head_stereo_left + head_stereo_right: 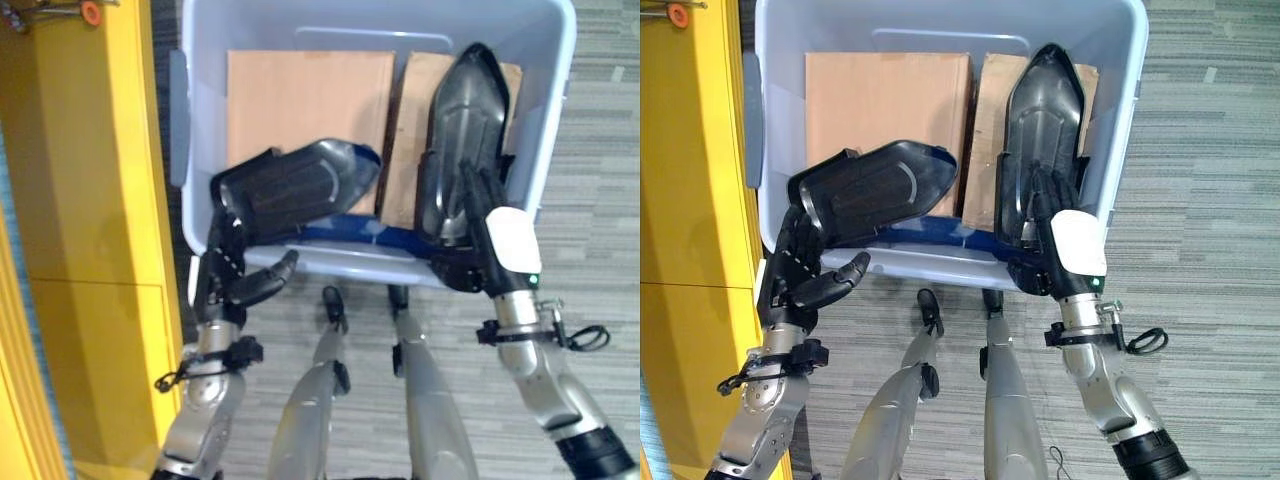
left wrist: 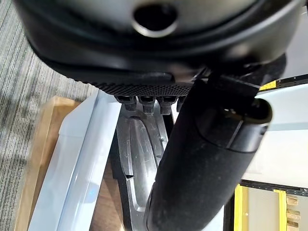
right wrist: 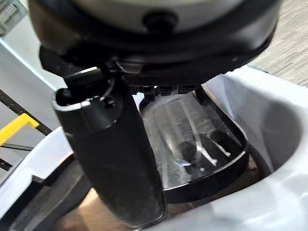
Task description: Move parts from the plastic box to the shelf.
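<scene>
A pale plastic box (image 1: 548,150) stands on the floor before me, lined with cardboard (image 1: 310,100). My left hand (image 1: 228,275) is open at a black moulded part (image 1: 300,185), its fingers behind the part's near end and its thumb (image 1: 272,278) sticking out below. That part lies tilted across the box's near rim and shows close up as the black part (image 2: 139,159). My right hand (image 1: 505,245) is open at a second, longer black part (image 1: 465,120), standing upright over the box's right half. Its fingers (image 1: 1040,200) lie along it. The long part (image 3: 192,139) shows past the thumb.
A yellow shelf (image 1: 90,200) runs along the left, close beside the box, with a small orange thing (image 1: 90,12) at its far end. A dark blue piece (image 1: 350,232) lies inside the box by the near wall. Grey carpet (image 1: 600,250) spreads to the right.
</scene>
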